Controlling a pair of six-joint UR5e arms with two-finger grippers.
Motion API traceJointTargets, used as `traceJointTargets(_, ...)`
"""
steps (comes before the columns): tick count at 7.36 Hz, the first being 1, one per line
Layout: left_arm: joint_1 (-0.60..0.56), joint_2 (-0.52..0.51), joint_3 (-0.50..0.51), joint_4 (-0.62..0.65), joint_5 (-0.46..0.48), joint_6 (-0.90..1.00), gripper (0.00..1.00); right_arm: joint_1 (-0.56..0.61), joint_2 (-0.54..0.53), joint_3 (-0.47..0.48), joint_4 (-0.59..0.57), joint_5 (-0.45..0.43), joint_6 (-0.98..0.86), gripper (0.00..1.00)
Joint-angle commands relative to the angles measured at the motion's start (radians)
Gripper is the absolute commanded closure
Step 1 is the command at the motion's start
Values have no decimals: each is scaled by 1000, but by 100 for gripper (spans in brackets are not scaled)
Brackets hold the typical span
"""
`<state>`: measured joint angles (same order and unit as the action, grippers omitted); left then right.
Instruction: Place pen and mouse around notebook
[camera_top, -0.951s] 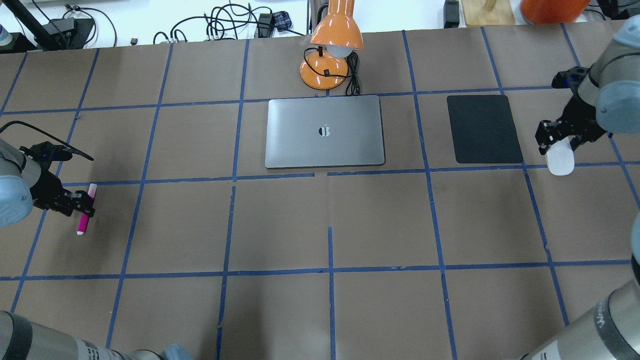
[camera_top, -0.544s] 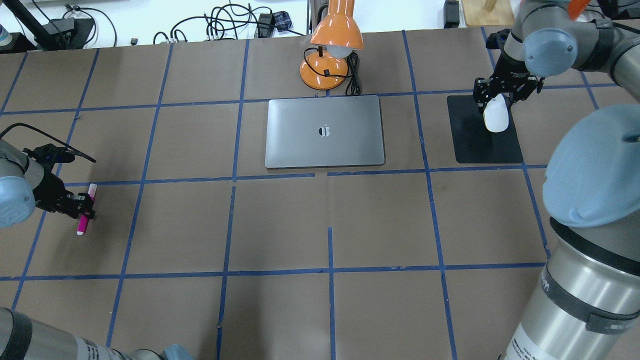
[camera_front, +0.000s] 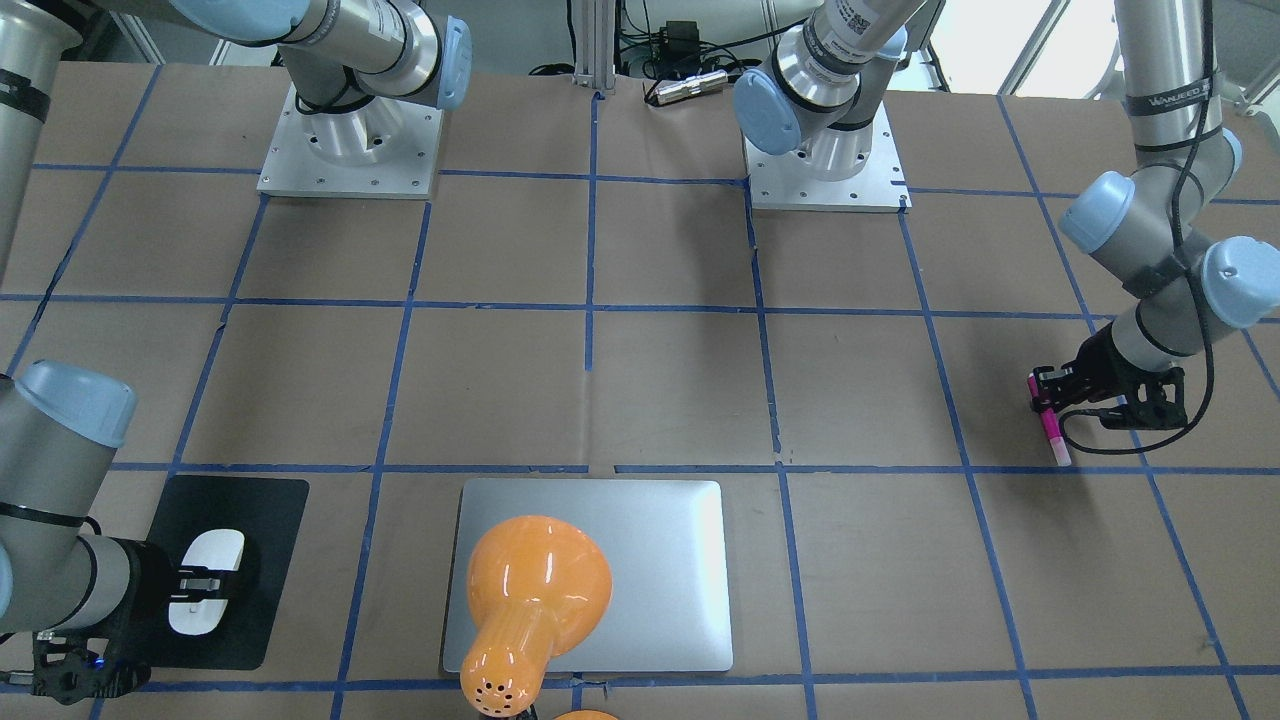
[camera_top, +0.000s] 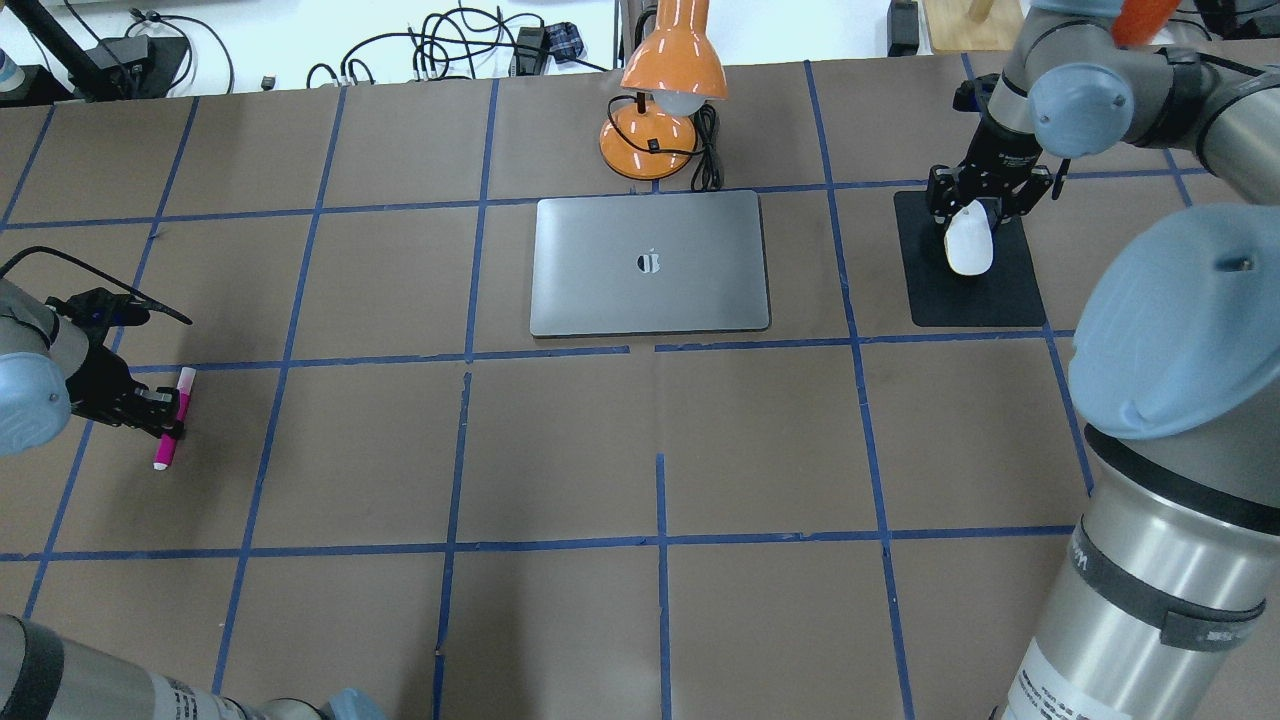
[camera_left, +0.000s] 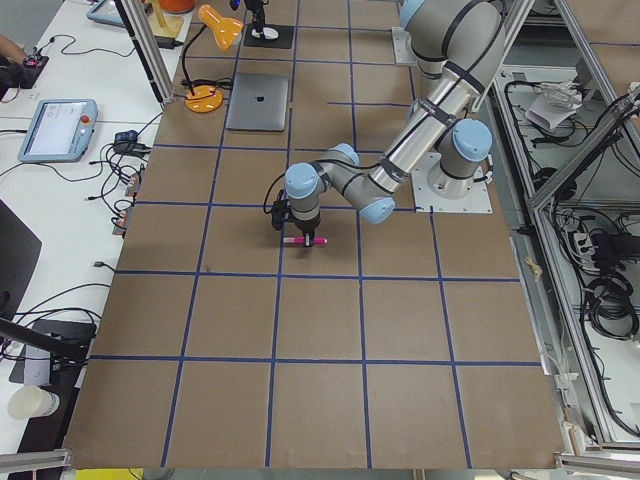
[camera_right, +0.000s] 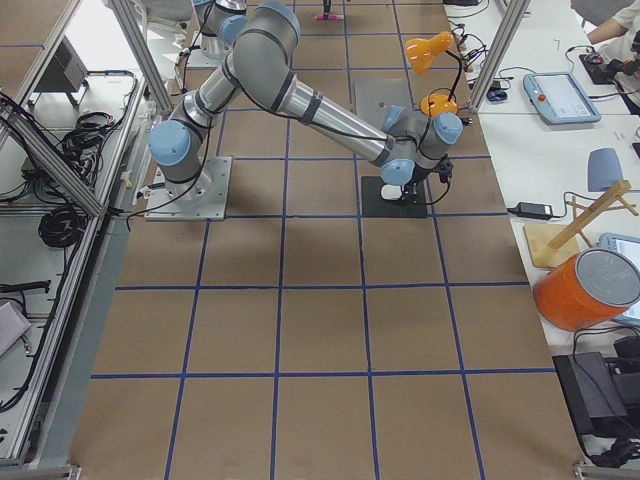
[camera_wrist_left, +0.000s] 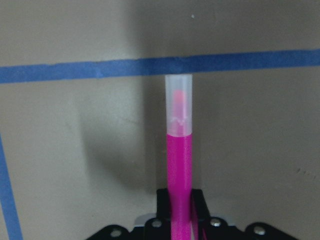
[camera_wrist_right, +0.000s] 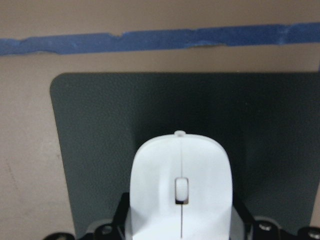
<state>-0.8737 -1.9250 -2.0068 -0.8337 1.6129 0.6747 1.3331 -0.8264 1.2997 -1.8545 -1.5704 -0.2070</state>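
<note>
Since the earlier frames the left gripper (camera_top: 168, 418) and pen (camera_top: 162, 452) have held position near the table's (camera_top: 660, 440) left edge. The right gripper (camera_top: 972, 205) has carried the mouse (camera_top: 968, 250) inward from the right edge to over the black mat (camera_top: 1010, 295). Left fingers pinch the slim magenta barrel. Right fingers clamp the smooth white oval, possibly touching the matte mat. The flat silver notebook (camera_top: 650, 262) lies between, toward the far edge.

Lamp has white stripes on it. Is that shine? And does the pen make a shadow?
Yes, that is glare: in the front-facing view, bright white streaks sit on the lamp shade; the overhead view shows the same. In the left wrist view, the pen throws a soft dark shadow to its left on the table, and the picture is slightly blurry.
</note>
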Motion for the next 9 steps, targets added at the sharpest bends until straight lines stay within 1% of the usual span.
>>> traceJointTargets(1, -14, 26, 38, -4, 13, -76, 100, 0, -11, -8, 23, -8, -5, 0)
traceJointTargets(2, -30, 14, 98, -18, 4, -201, 100, 3, -28, -26, 38, -10, 0, 0)
traceJointTargets(3, -75, 20, 138, -65, 7, -248, 100, 23, -71, -42, 104, -10, 9, 0)
traceJointTargets(4, -127, 43, 160, -100, 10, -336, 100, 75, -141, -42, 169, -16, 20, 0)
traceJointTargets(5, -174, 63, 166, -146, 7, -450, 100, 134, -218, -34, 205, -19, 85, 0)
traceJointTargets(6, -212, 73, 166, -160, 1, -542, 100, 187, -294, -28, 257, -14, 139, 0)
traceJointTargets(7, -255, 92, 165, -186, -1, -626, 100, 217, -375, -11, 326, -11, 141, 0)
traceJointTargets(8, -307, 115, 163, -224, -19, -752, 100, 265, -473, 34, 346, -2, 159, 0)
traceJointTargets(9, -359, 132, 160, -249, -56, -873, 100, 299, -570, 103, 347, -3, 181, 0)
